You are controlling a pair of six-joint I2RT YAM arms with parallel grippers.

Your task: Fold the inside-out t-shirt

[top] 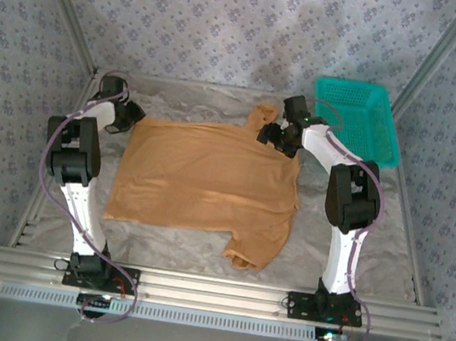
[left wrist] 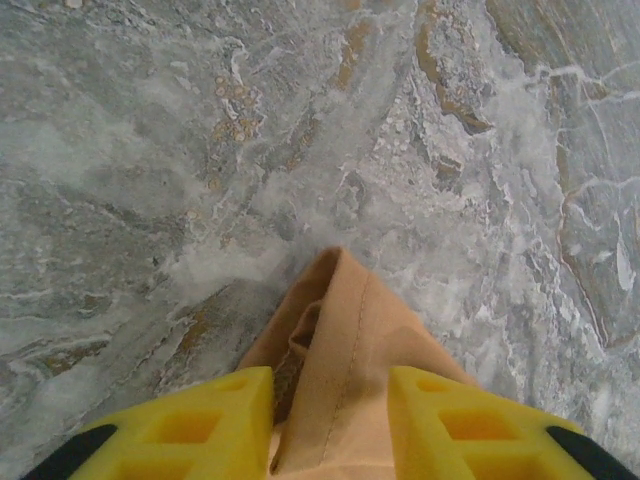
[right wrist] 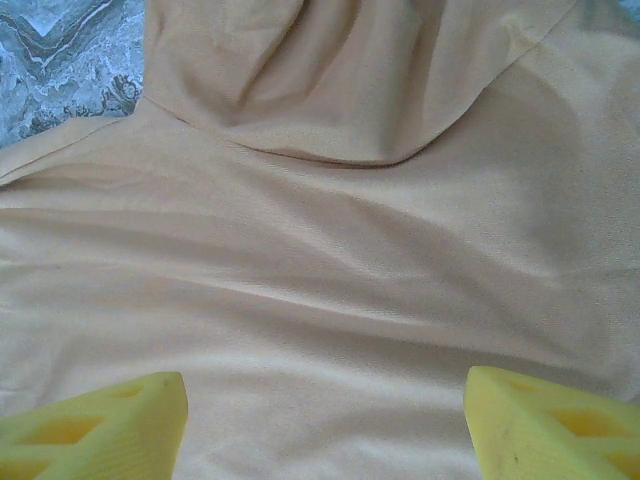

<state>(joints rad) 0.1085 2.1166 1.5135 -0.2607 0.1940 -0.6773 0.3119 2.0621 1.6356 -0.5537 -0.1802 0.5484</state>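
- No text, label, brand, number or sign can be read anywhere in these views, and the plain tan short-sleeved cloth t-shirt [top: 210, 176] shows no legible writing either.
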